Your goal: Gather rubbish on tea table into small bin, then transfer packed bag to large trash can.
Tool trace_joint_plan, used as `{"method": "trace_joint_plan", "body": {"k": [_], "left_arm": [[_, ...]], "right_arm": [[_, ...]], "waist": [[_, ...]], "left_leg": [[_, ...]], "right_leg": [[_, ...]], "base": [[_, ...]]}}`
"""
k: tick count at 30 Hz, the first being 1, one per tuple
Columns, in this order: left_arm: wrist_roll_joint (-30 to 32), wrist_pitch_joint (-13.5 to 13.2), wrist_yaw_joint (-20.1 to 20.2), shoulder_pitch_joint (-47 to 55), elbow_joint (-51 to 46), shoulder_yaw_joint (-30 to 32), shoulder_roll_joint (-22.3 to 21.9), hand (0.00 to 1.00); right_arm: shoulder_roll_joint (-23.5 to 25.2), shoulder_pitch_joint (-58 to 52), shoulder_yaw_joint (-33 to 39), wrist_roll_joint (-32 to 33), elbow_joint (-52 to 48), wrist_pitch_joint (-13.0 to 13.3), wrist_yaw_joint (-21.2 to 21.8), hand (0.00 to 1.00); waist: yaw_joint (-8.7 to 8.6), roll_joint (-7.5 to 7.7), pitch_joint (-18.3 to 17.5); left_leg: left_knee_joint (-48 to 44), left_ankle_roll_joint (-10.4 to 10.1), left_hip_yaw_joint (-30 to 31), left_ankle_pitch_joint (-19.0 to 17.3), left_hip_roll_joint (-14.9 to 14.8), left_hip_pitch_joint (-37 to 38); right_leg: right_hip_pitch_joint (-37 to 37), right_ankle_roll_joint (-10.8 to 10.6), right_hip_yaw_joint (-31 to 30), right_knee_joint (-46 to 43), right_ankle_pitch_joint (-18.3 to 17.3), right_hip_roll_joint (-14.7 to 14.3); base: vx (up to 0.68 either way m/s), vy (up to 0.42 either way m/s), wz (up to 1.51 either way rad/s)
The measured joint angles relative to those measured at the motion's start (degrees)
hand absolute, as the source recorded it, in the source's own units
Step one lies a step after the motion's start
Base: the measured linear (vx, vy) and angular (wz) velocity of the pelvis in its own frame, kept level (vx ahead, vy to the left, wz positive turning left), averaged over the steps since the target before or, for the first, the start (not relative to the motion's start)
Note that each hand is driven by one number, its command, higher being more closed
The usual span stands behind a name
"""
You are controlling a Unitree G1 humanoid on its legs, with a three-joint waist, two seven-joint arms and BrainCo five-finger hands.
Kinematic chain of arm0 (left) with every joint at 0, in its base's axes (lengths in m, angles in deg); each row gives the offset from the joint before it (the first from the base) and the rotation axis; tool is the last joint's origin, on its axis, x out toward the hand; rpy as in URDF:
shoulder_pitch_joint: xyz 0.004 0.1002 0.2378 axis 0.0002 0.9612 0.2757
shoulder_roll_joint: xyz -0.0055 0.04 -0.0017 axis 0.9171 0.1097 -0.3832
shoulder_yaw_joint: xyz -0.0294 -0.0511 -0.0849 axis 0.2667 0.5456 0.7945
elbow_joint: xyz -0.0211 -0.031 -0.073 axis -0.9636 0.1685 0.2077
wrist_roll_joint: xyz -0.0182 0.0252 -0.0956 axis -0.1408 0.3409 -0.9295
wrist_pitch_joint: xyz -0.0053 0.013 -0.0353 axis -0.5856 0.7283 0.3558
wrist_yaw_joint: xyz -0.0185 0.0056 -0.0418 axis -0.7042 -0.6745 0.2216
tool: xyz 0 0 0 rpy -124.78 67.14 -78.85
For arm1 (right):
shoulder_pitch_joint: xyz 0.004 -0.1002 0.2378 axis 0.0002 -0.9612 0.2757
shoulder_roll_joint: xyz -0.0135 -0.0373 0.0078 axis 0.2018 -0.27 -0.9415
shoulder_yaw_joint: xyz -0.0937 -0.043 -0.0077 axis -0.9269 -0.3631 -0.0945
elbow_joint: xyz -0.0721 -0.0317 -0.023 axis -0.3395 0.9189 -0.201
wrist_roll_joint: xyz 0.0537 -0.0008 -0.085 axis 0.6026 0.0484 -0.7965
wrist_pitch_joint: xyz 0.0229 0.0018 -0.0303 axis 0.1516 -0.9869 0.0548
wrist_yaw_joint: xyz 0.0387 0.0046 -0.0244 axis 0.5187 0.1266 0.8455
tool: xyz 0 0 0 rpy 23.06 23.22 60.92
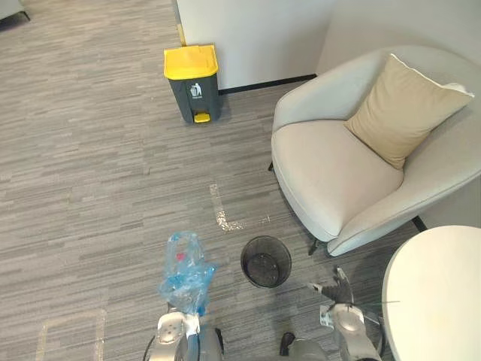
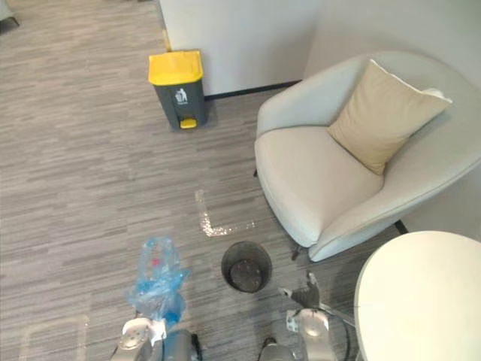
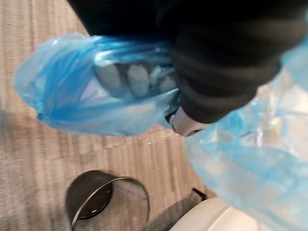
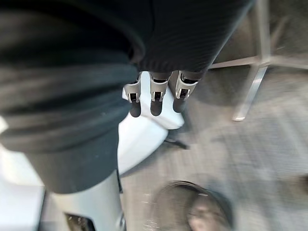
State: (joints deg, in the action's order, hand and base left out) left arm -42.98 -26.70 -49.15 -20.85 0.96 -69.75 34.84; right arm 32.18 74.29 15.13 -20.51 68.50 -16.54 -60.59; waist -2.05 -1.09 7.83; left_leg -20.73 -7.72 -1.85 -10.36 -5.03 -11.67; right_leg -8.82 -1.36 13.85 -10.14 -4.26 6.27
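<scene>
My left hand (image 1: 171,328) is shut on a blue plastic rubbish bag (image 1: 184,272) and holds it up above the floor at the lower left. Seen through the bag's film in the left wrist view, its fingers (image 3: 129,80) are curled in the gathered plastic. The small black mesh bin (image 1: 265,261) stands on the floor just right of the bag, with no liner in it. Far ahead by the wall stands the large grey trash can (image 1: 192,81), its yellow lid closed. My right hand (image 1: 339,295) is open and holds nothing, between the mesh bin and the white round tea table (image 1: 436,293).
A light grey armchair (image 1: 331,180) with a beige cushion (image 1: 402,109) fills the right side, its legs close to the mesh bin. A tape corner mark (image 1: 223,214) lies on the carpet. Open carpet runs between me and the large can.
</scene>
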Motion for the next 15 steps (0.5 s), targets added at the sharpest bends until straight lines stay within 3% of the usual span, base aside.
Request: {"method": "trace_joint_plan", "body": {"k": [2,3,5,7,9,11,12,13,15], "left_arm": [[-0.03,0.09,-0.07,-1.32,0.19,0.02,-0.86,1.00],[-0.02,0.09,-0.10,-1.22,0.46,0.04,-0.69,1.00],[-0.02,0.09,-0.15,-1.28,0.78,-0.04,-0.21,1.00],[0.02,0.02,-0.12,0.41,0.85,0.05,-0.34,1.00],[0.02,-0.04,-0.08,2.08,2.33,0.16,-0.06,1.00],[0.05,0.13,0.00,3.26,4.61,0.29,-0.05,1.00],[0.09,0.21,0.02,4.05,4.78,0.64,-0.43,1.00],[0.12,0.19,0.05,5.33,4.67,1.35,-1.14,1.00],[0.16,0.23,0.00,6.35,4.27,2.58,-1.05,1.00]], "right_arm": [[-0.34,3.13,0.56,-0.06,1.56,-0.72,-0.06,0.00],[-0.34,3.89,0.53,-0.27,1.56,-0.73,-0.05,0.00],[0.42,4.27,-0.35,-0.58,2.24,-0.70,0.03,0.00],[0.33,4.15,-0.51,-0.74,4.36,-0.79,0.05,0.00],[0.29,3.84,-1.29,-1.98,6.37,-0.89,0.13,0.00],[0.49,1.98,-1.39,-2.79,7.90,-1.37,0.52,0.00],[0.47,1.30,-1.33,-2.80,7.89,-1.64,0.56,0.00],[0.91,0.79,-1.37,-2.80,7.80,-2.00,0.58,0.00],[1.71,0.25,-1.25,-2.81,7.41,-2.01,0.45,0.00]], "waist": [[0.12,-1.37,1.23],[0.17,-0.77,1.81],[0.19,1.91,3.16],[0.78,2.88,3.45],[0.99,2.90,3.93],[1.10,3.29,4.09],[1.51,2.68,4.11],[1.79,2.23,4.25],[1.56,3.29,3.84]], "left_leg": [[-1.27,1.09,0.66,-3.94,-0.24,0.43],[0.11,1.87,0.32,-3.72,0.62,1.48],[3.06,3.54,-0.77,-1.54,3.83,4.67],[4.81,4.70,-2.31,-0.78,5.59,7.18],[4.36,5.13,-2.85,-0.68,6.55,7.63],[3.26,6.61,-3.74,-1.19,6.81,6.12],[3.52,7.16,-3.63,-1.08,6.16,5.58],[3.71,7.36,-3.88,-0.79,5.21,4.84],[3.64,6.97,-3.97,-0.20,4.60,4.48]], "right_leg": [[-3.24,0.15,-1.24,-4.30,0.50,0.03],[-3.87,-0.10,-2.18,-5.74,0.36,0.71],[-4.07,-1.98,-4.45,-8.21,-0.25,3.18],[-4.12,-3.09,-6.16,-9.85,-0.44,5.05],[-4.11,-3.73,-6.93,-11.24,-0.34,6.14],[-5.31,-4.95,-8.13,-11.66,-0.85,6.46],[-5.32,-5.37,-8.09,-11.10,-1.41,5.85],[-6.94,-4.14,-8.95,-16.87,-3.17,5.30],[-7.82,-4.40,-10.64,-27.49,-6.30,4.42]], "base": [[-0.21,0.103,-0.15],[-0.16,0.149,-0.38],[-0.22,0.111,-0.21],[-0.23,0.123,-0.26],[-0.22,0.079,-0.14],[-0.25,0.027,-0.05],[-0.21,-0.037,-0.03],[-0.15,-0.053,0.07],[-0.08,-0.132,0.22]]}}
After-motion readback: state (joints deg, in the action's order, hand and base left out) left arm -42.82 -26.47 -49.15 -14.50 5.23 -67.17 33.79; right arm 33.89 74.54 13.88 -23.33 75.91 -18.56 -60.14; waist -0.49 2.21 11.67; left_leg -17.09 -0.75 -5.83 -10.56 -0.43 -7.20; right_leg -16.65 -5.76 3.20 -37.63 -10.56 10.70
